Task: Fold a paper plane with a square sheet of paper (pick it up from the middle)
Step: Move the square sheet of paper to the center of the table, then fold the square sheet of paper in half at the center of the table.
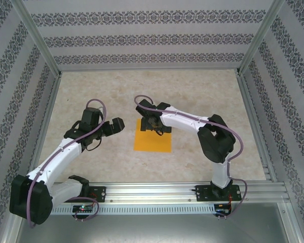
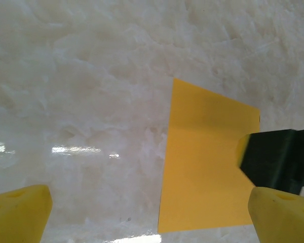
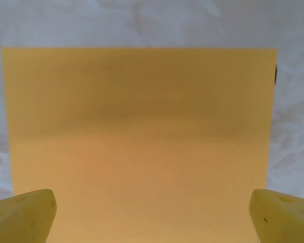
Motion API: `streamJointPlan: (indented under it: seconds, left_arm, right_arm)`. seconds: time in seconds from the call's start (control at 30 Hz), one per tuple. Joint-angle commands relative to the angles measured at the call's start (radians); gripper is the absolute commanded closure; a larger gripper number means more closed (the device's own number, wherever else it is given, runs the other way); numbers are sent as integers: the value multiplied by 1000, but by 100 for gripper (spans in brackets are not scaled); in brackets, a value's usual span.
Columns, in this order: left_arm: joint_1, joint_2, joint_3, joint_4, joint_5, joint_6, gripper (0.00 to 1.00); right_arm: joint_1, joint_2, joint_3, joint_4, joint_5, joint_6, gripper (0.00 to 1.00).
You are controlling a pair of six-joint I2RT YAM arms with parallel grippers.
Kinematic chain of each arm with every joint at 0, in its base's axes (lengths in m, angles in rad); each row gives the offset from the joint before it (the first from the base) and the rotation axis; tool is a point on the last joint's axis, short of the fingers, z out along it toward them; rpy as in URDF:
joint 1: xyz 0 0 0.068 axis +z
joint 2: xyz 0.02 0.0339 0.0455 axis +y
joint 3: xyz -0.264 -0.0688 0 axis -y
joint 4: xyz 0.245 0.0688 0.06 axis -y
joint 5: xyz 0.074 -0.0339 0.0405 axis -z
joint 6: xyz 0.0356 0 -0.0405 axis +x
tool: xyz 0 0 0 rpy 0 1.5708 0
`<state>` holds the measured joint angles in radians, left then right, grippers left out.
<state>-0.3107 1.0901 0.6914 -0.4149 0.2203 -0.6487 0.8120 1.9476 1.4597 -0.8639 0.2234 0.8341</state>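
- The square sheet of paper [image 1: 153,143] lies flat on the surface [image 1: 91,91].
- The right gripper [image 1: 153,126], jaws apart and empty, hovers over the sheet's far edge and is the nearer one.
- The left gripper [image 1: 116,125], jaws apart, is left of the sheet.

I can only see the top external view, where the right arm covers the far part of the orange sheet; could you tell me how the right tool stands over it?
Observer: From the right wrist view, the right tool is open, its yellow fingertips spread about as wide as the sheet.
Operator: Thank you. Is the paper creased under the arm?
Observer: That view shows it flat with no crease, just a soft shadow band across it.
Operator: And where is the left tool?
Observer: Its wrist view shows the left tool open, mostly over bare table, the sheet lying toward its right fingertip.
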Motion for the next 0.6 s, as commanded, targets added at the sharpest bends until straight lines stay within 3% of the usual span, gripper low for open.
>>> streamJointPlan:
  seconds: [0.0, 0.57]
  left_arm:
    - [-6, 37, -15, 58, 38, -27, 0]
    - [-7, 82, 25, 1, 25, 62, 0]
  right_arm:
    - [9, 23, 40, -25, -26, 44, 2]
    - [10, 160, 92, 2, -96, 56, 2]
